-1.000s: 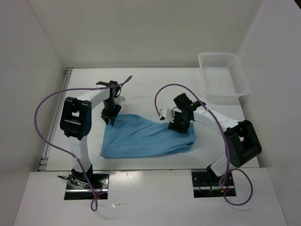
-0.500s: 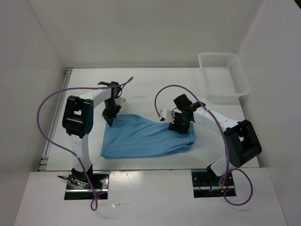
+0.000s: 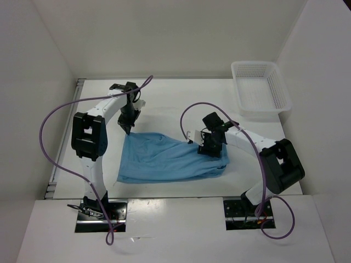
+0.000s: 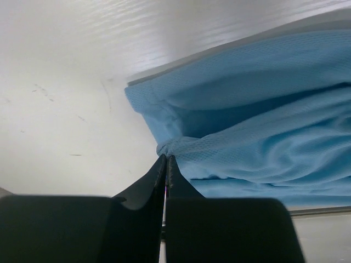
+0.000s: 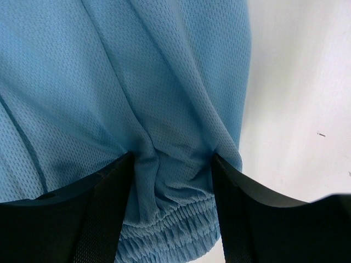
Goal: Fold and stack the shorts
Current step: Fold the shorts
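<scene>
Top view: shorts (image 3: 173, 159) lie spread on bench (image 3: 164, 104) between arms; left jaws at far-left corner, right jaws on right end.
Left wrist: jaws clenched on pinch of corner fabric.
Right wrist: jaws released, straddling fold beside elastic waistband (image 5: 164, 230).
Likely light, limp, sagging mesh; best held at corners or waistband.
</scene>
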You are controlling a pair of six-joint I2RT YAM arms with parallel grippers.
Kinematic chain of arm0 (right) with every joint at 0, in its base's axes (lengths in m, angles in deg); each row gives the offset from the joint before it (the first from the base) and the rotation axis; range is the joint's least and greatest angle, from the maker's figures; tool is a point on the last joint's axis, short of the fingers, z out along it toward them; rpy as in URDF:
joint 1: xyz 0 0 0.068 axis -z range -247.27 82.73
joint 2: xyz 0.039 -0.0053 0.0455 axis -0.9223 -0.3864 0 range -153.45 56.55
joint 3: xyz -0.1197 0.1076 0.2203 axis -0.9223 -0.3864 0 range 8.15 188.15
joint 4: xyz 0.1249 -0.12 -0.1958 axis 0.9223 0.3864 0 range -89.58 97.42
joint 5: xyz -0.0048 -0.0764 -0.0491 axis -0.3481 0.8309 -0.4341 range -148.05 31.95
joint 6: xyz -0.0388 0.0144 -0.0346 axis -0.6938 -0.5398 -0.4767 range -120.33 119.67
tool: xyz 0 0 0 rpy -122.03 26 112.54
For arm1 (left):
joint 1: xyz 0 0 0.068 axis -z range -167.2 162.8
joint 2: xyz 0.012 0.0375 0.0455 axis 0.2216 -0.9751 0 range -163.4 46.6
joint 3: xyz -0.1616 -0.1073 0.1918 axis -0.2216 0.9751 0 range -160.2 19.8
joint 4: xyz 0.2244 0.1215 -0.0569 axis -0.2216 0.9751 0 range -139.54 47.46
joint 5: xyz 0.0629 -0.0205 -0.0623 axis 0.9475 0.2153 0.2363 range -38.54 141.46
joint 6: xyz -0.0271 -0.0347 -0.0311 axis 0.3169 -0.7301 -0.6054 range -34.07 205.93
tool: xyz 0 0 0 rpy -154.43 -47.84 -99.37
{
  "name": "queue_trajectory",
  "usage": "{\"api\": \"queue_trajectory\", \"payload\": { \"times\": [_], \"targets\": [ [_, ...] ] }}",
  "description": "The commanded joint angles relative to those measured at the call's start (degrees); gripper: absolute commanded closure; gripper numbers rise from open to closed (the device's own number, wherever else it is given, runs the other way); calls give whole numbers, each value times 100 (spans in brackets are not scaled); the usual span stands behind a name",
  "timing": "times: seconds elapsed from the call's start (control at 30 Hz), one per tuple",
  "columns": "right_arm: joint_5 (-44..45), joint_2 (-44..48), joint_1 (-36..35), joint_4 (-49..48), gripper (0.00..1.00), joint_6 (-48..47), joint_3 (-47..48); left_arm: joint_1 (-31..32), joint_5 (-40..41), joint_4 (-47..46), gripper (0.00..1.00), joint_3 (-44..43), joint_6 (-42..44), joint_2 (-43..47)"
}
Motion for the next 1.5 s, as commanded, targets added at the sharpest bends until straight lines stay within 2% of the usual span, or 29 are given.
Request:
{"api": "queue_trajectory", "payload": {
  "times": [0.0, 0.13, 0.23, 0.4, 0.57, 0.7, 0.83, 0.9, 0.93, 1.0, 1.13, 1.2, 1.3, 1.37, 1.4, 1.47],
  "targets": [
    [250, -26, -11, -447, 36, 8, -142, -247, 342, 141, 100, -77, 19, -45],
    [549, 97, -11, -1019, 36, 597, -142, -581, 545, 61, 100, -25, 19, -264],
    [662, 150, 50, -1336, 36, 1054, -73, -581, 651, -17, 100, 151, 19, -336],
    [296, 352, 304, -1311, 36, 1327, 402, -511, 519, -185, 100, 222, 19, -441],
    [-434, 695, 875, -610, 35, 1898, 1314, -441, 755, -580, 95, 160, 19, -441],
    [-883, 371, 1499, 384, 33, 2347, 1721, -546, 985, -695, 94, 108, 19, -494],
    [-1139, 45, 1711, 1035, 33, 2357, 1783, -546, 985, -774, 93, 108, 19, -494],
    [-1087, 193, 1711, 897, 33, 2303, 1530, -546, 845, -774, 86, 108, 19, -547],
    [-947, 403, 1711, 765, 33, 2251, 1432, -546, 844, -774, 72, 186, 19, -547],
    [-893, 554, 1711, 579, 33, 2146, 1221, -546, 844, -774, 64, 256, 19, -494],
    [-1058, 625, 1711, 956, 33, 1751, 1159, -546, 1029, -774, 55, 319, 19, -258],
    [-1060, 966, 1711, 1141, 35, 1145, 993, -546, 1117, -774, 53, 266, 19, -82],
    [-885, 1774, 1379, 905, 43, 547, 607, -546, 1012, -774, 53, 327, 19, 427],
    [-831, 1995, 825, 1035, 51, 283, 605, -126, 888, -774, 52, 590, 19, 998],
    [-831, 1996, 693, 1245, 60, 282, 605, 59, 801, -774, 52, 870, 19, 1157],
    [-883, 1918, 639, 1317, 70, 386, 666, 602, 538, -555, 52, 1170, 19, 1526]
  ]
}}
